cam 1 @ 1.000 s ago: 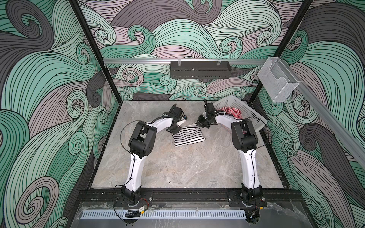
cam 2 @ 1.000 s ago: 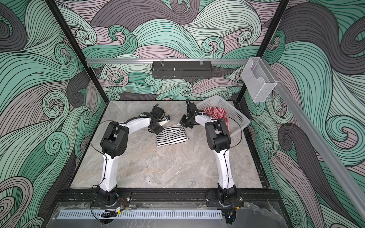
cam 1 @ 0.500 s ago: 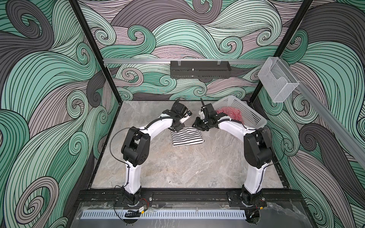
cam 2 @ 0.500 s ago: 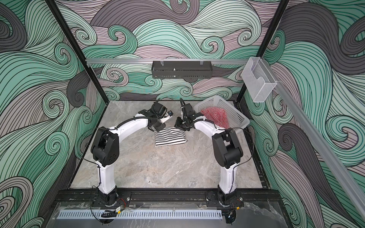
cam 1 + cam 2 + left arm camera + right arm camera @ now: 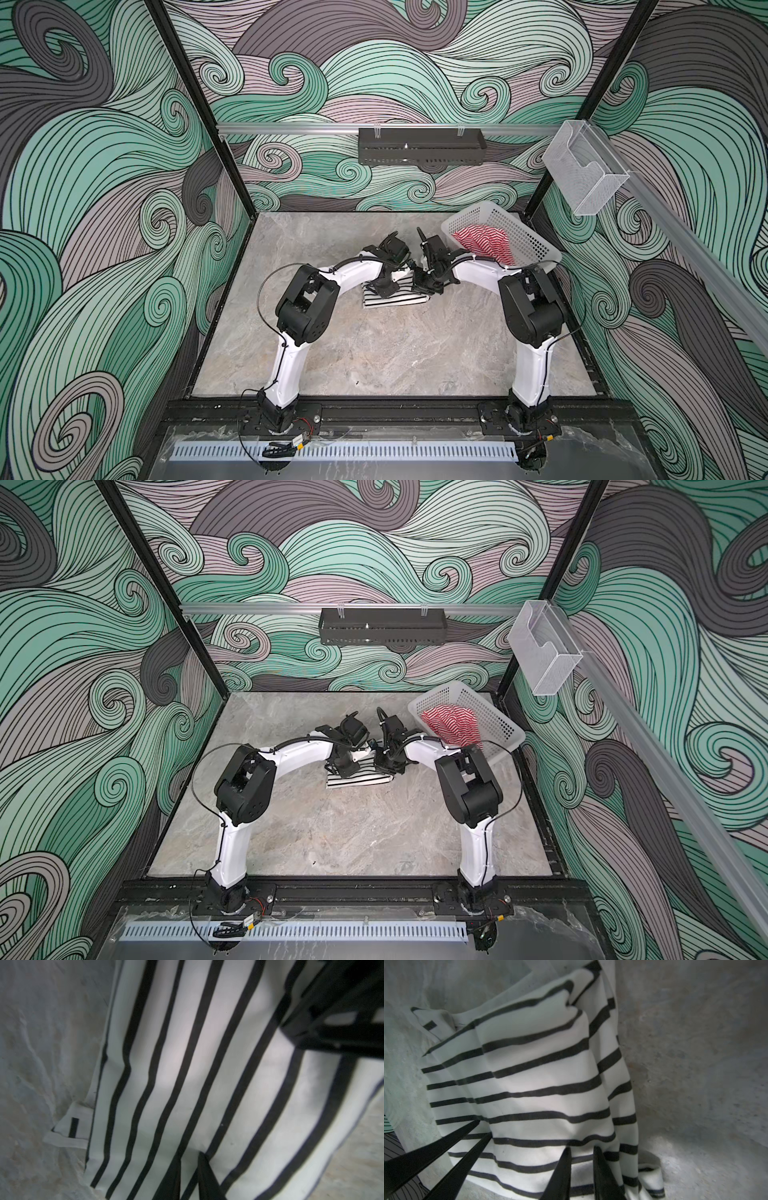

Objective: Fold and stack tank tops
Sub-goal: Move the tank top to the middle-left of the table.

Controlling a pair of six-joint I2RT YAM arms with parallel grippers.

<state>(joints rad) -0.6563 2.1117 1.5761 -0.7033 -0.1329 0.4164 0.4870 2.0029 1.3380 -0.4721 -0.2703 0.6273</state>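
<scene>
Black-and-white tank top [image 5: 395,298] lies folded on the table [image 5: 374,353], with both my arms down over its far side. Left gripper [image 5: 189,1156] jaws narrow, right gripper [image 5: 582,1149] jaws narrow too. Striped cloth shows in both gaps (pinched or just behind, can't tell). Red-and-white top [image 5: 478,243] sits in the basket [image 5: 528,245]. The knit looks light, soft and floppy. I'd pinch corners through all layers, or the fold slips.

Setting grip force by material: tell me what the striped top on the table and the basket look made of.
Top: soft woven or knit fabric, maybe cotton, matte; it drapes in loose folds. Basket: white plastic, smooth, probably moulded; stiff walls with regular perforations.
</scene>
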